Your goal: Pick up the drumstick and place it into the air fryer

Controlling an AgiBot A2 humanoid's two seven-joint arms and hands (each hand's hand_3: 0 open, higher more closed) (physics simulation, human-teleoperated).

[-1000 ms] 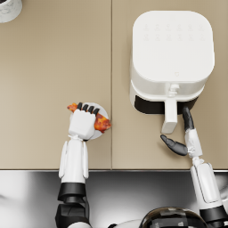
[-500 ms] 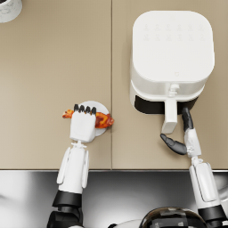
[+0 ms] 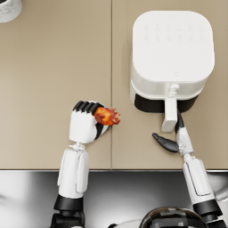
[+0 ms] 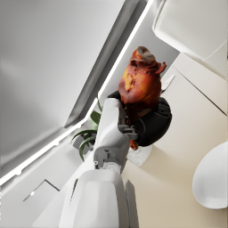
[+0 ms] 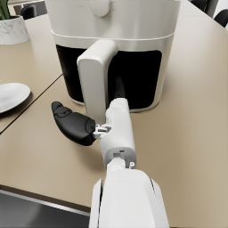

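left hand (image 3: 85, 126) grips the drumstick (image 3: 106, 116); looks light, greasy, likely slippery, so hold the bone end firmly. right hand (image 3: 174, 136) open at air fryer (image 3: 171, 53) handle.

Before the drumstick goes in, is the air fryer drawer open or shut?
Shut. The air fryer shows a dark front recess behind its handle, with the right hand at it.
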